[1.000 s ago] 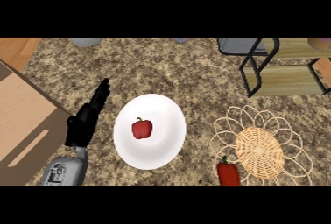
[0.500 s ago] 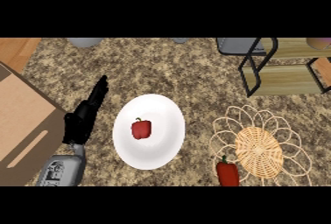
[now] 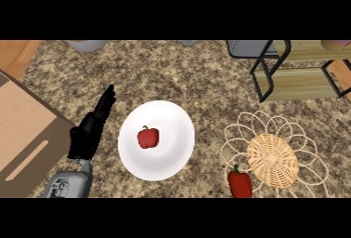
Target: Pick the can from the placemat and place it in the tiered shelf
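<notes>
Fingers of left hand [image 3: 89,132] point straight beside plate [image 3: 171,153].

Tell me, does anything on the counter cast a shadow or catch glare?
Head view: the round white plate looks evenly bright, without glare; the small red bell pepper on it casts hardly any shadow; the black wire tiered shelf throws a faint dark patch on the speckled stone counter; the black left hand shows no sheen.
</notes>
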Motion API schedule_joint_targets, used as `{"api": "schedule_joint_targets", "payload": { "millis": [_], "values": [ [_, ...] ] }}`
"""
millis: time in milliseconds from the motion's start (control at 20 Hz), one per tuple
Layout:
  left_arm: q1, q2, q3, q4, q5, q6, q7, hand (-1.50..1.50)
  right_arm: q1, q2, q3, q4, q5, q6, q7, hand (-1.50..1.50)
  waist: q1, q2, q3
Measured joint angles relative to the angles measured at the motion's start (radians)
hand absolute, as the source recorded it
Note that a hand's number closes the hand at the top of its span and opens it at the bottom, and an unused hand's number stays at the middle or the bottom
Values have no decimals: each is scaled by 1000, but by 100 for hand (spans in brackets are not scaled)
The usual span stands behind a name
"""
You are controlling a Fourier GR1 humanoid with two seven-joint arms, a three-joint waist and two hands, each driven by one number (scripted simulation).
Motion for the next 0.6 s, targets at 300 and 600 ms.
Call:
{"api": "schedule_joint_targets", "payload": {
  "millis": [300,600],
  "values": [
    [1,19,21,-12,16,-13,11,0,183,-151,-101,28,-73,191,44,-150,-11,-1,0],
    [7,28,29,-13,21,-18,5,0,395,-286,-249,130,-156,399,-55,-150,-16,0,1]
  ]
}}
